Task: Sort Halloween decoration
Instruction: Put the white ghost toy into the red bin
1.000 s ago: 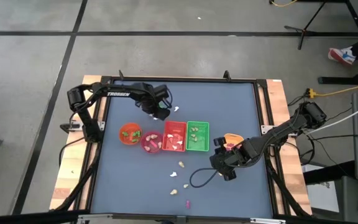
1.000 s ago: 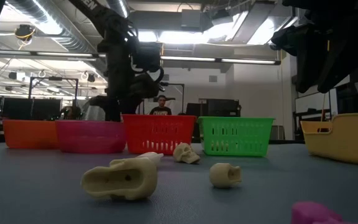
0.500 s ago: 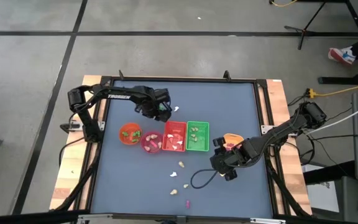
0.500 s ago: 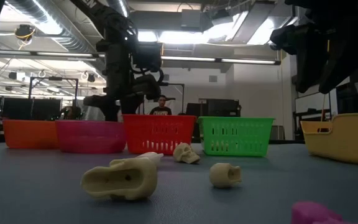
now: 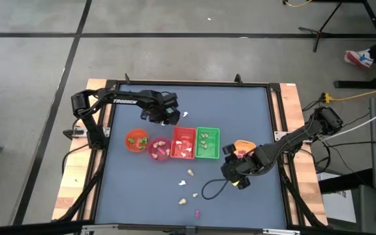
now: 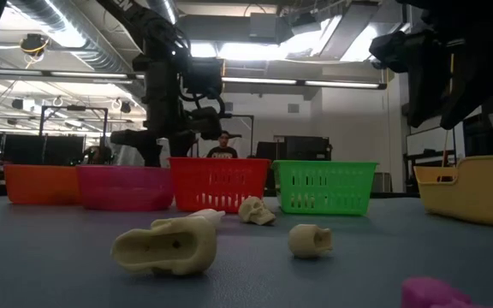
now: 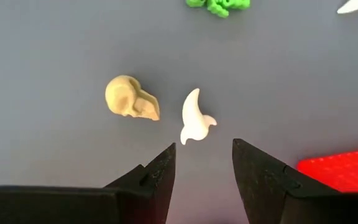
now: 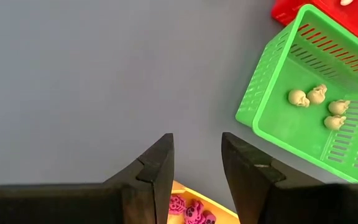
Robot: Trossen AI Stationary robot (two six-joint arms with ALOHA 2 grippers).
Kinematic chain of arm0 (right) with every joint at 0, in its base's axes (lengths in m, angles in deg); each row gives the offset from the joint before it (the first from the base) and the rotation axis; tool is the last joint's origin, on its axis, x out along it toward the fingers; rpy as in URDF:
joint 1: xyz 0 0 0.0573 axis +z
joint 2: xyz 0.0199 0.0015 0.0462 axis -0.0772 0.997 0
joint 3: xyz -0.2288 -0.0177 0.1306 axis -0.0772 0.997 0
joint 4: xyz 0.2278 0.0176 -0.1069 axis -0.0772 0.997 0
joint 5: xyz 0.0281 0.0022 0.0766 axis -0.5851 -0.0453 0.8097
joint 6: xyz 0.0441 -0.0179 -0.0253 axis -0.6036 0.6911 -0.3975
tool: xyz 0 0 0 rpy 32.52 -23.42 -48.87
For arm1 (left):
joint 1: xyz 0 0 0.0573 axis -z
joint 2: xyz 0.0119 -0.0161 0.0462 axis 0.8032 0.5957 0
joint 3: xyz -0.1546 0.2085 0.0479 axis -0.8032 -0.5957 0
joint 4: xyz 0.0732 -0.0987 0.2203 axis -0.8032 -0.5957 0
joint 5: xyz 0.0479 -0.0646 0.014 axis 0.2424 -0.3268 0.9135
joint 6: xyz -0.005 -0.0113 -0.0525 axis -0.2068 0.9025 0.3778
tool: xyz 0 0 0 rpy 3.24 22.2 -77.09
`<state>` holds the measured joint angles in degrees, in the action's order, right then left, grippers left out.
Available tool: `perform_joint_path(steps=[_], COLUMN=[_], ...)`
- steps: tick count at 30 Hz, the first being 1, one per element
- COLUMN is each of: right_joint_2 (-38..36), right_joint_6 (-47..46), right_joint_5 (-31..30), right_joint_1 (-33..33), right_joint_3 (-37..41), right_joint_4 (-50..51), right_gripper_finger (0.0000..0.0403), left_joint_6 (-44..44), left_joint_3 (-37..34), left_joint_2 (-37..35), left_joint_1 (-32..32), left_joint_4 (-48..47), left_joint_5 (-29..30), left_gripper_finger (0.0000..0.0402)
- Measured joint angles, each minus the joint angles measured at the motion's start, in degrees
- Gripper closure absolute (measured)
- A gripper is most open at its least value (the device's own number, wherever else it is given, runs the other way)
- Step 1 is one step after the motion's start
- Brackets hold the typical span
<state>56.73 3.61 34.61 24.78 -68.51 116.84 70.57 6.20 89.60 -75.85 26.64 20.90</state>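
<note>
A curved white ghost lies on the grey table with its long axis running toward the left gripper, tip pointing away, a cream skull just beside it and a green trinket farther off. The left gripper hovers over them behind the red basket, its dark fingers parted with nothing between. The right gripper, jaws likewise apart and empty, hangs between the slotted green basket, holding four cream skulls, and the yellow tray of pink pieces.
</note>
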Motion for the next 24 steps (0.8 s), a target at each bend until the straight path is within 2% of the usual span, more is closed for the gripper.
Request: perform_joint_path(steps=[13, 24], right_joint_2=[0.0, 0.0], right_joint_6=[2.87, 2.87], right_joint_5=[0.35, 0.37], right_joint_1=[0.02, 0.02], right_joint_3=[0.0, 0.0], right_joint_4=[-0.01, -0.02], right_gripper_finger=[0.0269, 0.0269], left_joint_6=[7.86, 10.56], left_joint_3=[-0.04, -0.04], left_joint_2=[2.5, 3.1], left_joint_1=[0.09, 0.09], left_joint_4=[0.5, 0.76], left_joint_5=[1.64, 1.76], left_gripper_finger=[0.026, 0.026])
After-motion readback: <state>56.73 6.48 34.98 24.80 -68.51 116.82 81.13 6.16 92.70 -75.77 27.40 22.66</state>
